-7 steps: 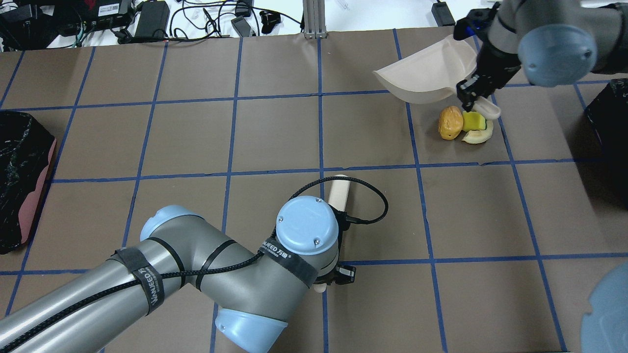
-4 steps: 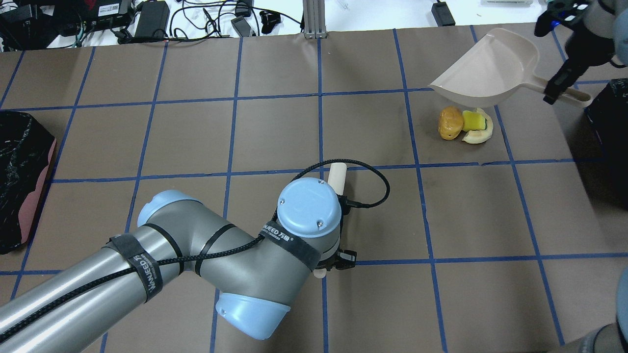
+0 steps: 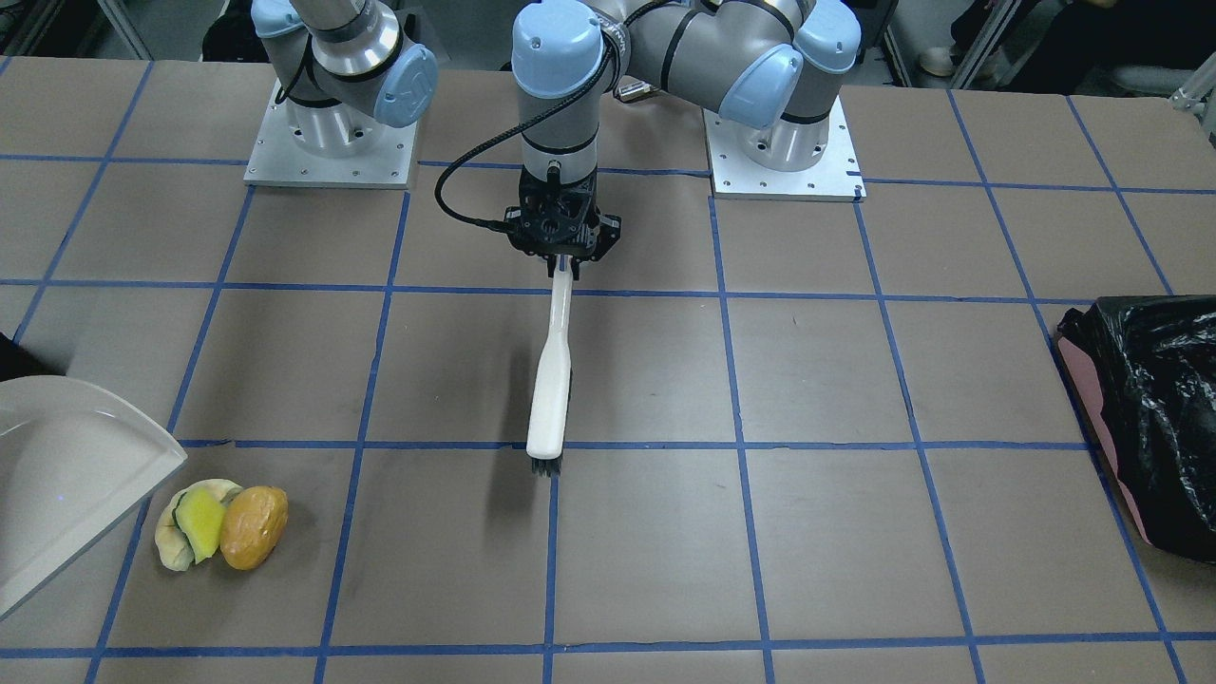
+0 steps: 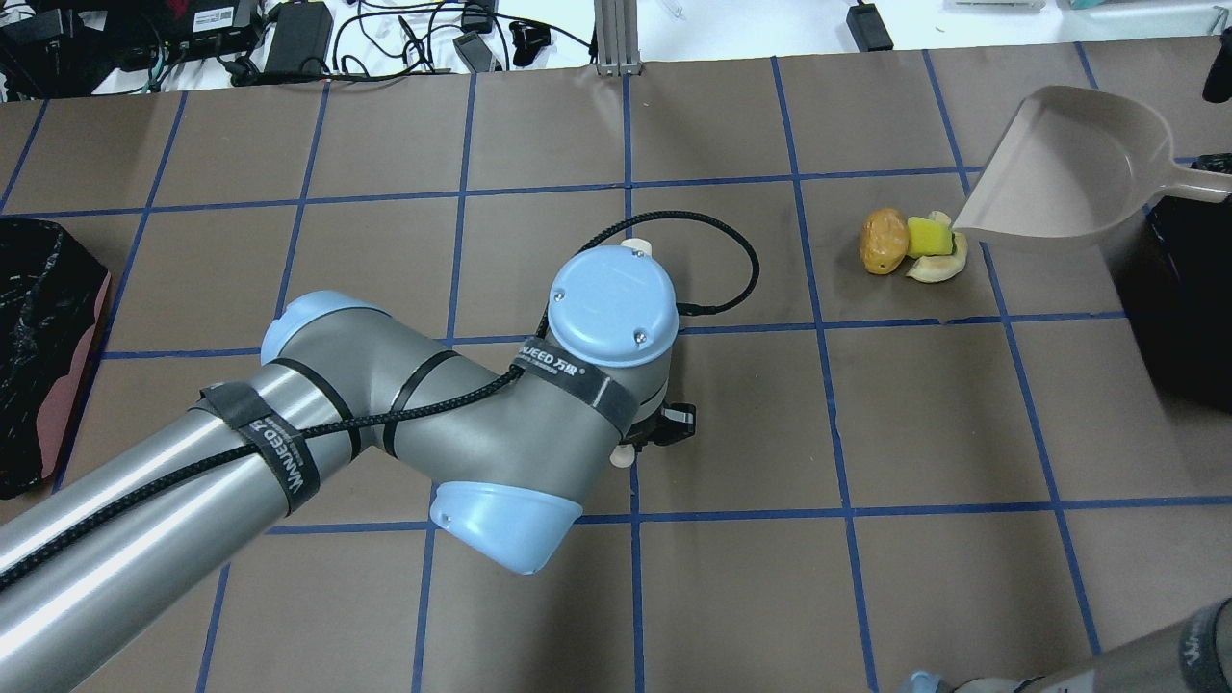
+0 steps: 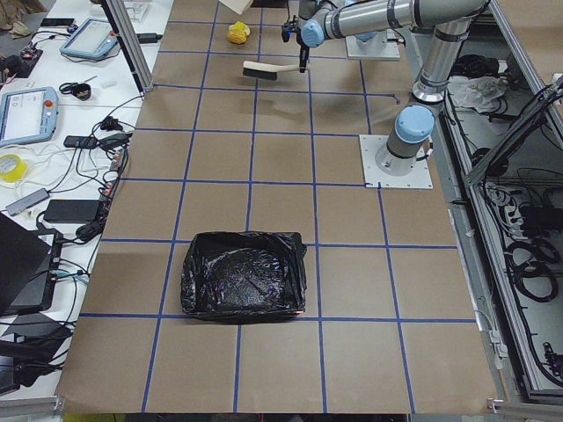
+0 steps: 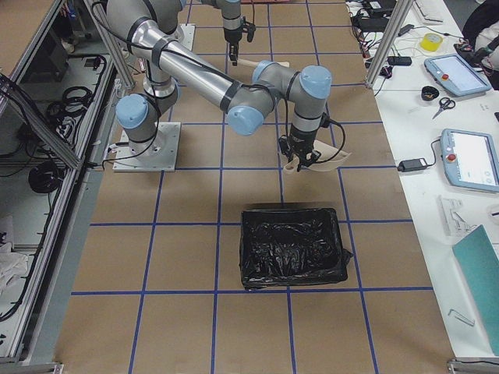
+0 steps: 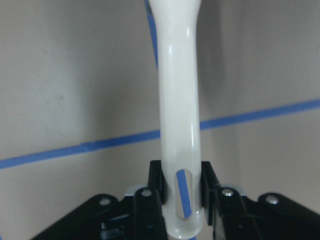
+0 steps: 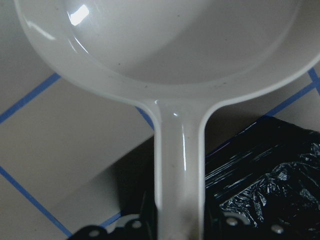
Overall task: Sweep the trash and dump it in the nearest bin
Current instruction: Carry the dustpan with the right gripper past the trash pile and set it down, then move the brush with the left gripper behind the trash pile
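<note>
The trash (image 4: 914,245) lies on the table (image 4: 539,125) toward the robot's right. It is a tight clump: an orange-brown lump (image 4: 884,242), a yellow wedge (image 4: 929,236) and a beige lump (image 4: 938,267), all touching. The front lip of the dustpan (image 4: 1068,183) is just beside the clump on its outer side. From overhead the lip seems to meet the wedge; from the front a thin gap shows, and I cannot tell whether the lip rests on the table. The right gripper (image 8: 180,220) is clenched on the dustpan's handle. It shows only at the bottom edge of its wrist view, with the fingertips cut off. The handle hangs over the near bin (image 4: 1189,289), black-bagged and cropped by the overhead view's right edge. On the clump's other side, bare table squares lie open as far as the brush (image 3: 551,380). The brush is well apart from the clump, with its dark bristles (image 3: 543,465) at the end away from the robot. The left gripper (image 7: 181,185) grasps the brush's handle end firmly. From overhead the left arm (image 4: 385,433) hides nearly the whole brush. The far bin (image 3: 1149,418) sits at the table's opposite end, partly out of frame.
</note>
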Tool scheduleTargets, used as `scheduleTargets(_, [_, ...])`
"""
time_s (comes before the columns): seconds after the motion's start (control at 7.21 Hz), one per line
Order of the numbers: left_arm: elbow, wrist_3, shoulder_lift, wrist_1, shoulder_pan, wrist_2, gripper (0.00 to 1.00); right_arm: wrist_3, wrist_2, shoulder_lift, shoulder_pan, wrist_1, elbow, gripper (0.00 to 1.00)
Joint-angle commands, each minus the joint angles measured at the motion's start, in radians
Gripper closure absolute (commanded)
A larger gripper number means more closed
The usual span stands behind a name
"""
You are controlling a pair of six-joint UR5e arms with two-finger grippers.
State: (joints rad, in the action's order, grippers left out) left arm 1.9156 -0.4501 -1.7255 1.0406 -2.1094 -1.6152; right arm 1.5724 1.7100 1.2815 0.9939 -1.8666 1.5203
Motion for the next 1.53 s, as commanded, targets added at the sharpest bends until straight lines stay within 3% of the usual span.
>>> scheduleTargets(0.0, [-0.145,-0.025,-0.072,0.006,0.016,-0.006,1.0,0.234,0.005,-0.03,-0.029,-0.049,0.009,1.0])
scheduleTargets(0.42, [-0.367,-0.14,-0.274,0.003,0.014,0.011,1.0,0.385,0.01,-0.142,-0.069,-0.196,0.014,1.0])
scheduleTargets(1.39, [-0.769,-0.28,-0.624,0.004,-0.055,0.186,1.0,0.377,-0.004,-0.172,-0.055,-0.212,0.052,1.0])
